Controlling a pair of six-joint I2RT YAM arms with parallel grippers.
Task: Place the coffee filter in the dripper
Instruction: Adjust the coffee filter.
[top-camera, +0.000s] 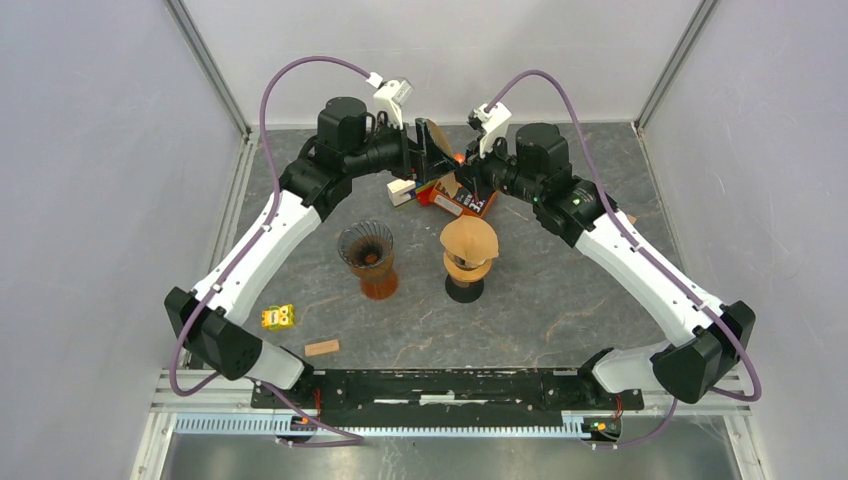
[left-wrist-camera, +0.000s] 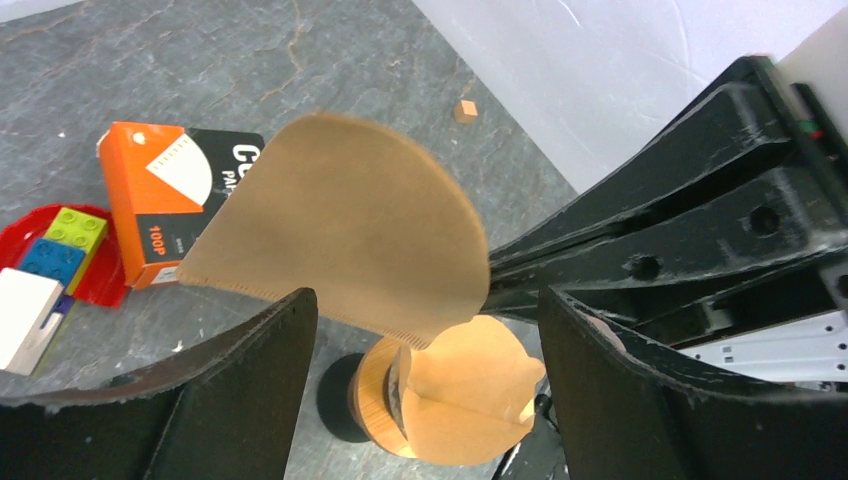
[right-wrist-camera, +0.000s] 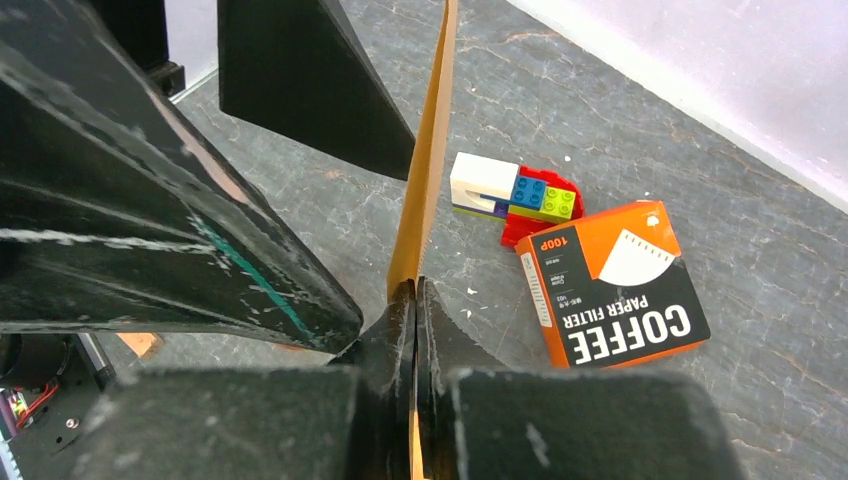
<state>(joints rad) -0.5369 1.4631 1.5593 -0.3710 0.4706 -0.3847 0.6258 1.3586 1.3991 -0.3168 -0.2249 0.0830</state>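
Lying nearer the arm bases than the empty dripper (top-camera: 365, 255) are a wooden block (top-camera: 321, 348) and a yellow toy (top-camera: 277, 317). To the dripper's right stands a second dripper (top-camera: 468, 262) carrying a filter. Beyond the dripper lies the orange filter box (right-wrist-camera: 610, 285). Farther still, the right gripper (right-wrist-camera: 415, 300) is pinched tight on the edge of the coffee filter (left-wrist-camera: 340, 220), holding it upright above the table. The jaws of the left gripper (left-wrist-camera: 428, 305) stand apart, both on the same side of the sheet.

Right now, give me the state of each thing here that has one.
coffee filter: folded flat, held in the air
right gripper: shut on the coffee filter
left gripper: open, beside the coffee filter
dark dripper: upright, empty
wood-collared dripper: upright, second filter inside
coffee filter box: lying flat, closed
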